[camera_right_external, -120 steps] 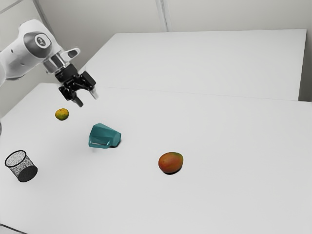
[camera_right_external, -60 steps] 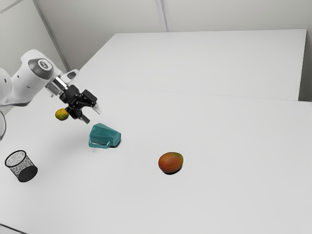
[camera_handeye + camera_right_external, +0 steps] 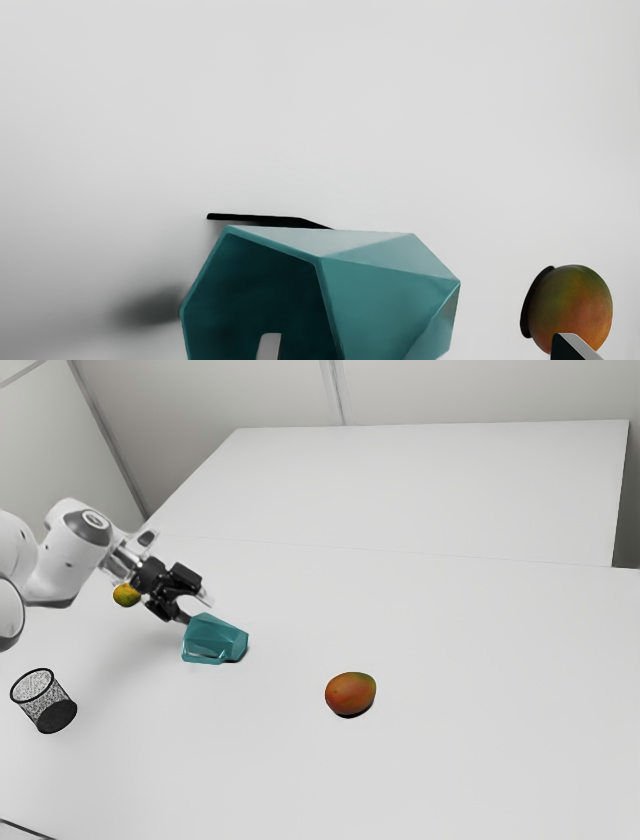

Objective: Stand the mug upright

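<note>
One teal mug (image 3: 215, 639) on its side, close below the gripper (image 3: 197, 609), fingers (image 3: 270, 347) spread apart

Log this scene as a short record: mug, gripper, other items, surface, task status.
mug: teal, faceted, lying on its side
mug opening: faces the exterior view's left
gripper: at the mug, fingers apart, not closed on it
mango: red-orange and green, to the exterior view's right of the mug
small fruit: yellow-orange, partly green, beyond the mug toward the exterior view's left
mesh cup: black, near the exterior view's left edge
surface: white table
task status: mug not yet upright
</note>
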Robot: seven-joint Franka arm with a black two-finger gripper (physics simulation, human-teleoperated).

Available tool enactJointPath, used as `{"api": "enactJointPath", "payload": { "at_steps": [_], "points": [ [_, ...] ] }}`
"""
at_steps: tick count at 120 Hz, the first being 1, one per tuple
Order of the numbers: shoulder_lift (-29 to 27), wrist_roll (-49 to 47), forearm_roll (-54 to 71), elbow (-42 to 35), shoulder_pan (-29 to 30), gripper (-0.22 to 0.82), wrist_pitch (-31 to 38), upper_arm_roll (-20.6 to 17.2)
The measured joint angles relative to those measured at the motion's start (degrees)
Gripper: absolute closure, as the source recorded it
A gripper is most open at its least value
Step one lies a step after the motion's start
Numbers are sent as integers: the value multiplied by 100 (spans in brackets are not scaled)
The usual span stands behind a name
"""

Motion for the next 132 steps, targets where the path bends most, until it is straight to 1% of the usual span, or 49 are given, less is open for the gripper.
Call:
{"api": "enactJointPath", "payload": {
  "at_steps": [32,41,49,74,83,95,109,121,132],
  "points": [
    [106,541,-724,-284,48,2,23,0],
    [123,677,-862,-303,51,5,16,0],
    [133,784,-941,-313,56,14,9,0],
    [135,1052,-1031,-310,49,51,-1,0],
    [130,1128,-1040,-308,48,60,0,0],
    [122,1214,-1035,-308,48,66,10,-1],
    [77,1298,-1024,-309,45,70,20,-1],
    [-36,1360,-1023,-324,22,73,0,0],
    [-261,1407,-1023,-425,-25,75,-18,-2]
  ]
}}
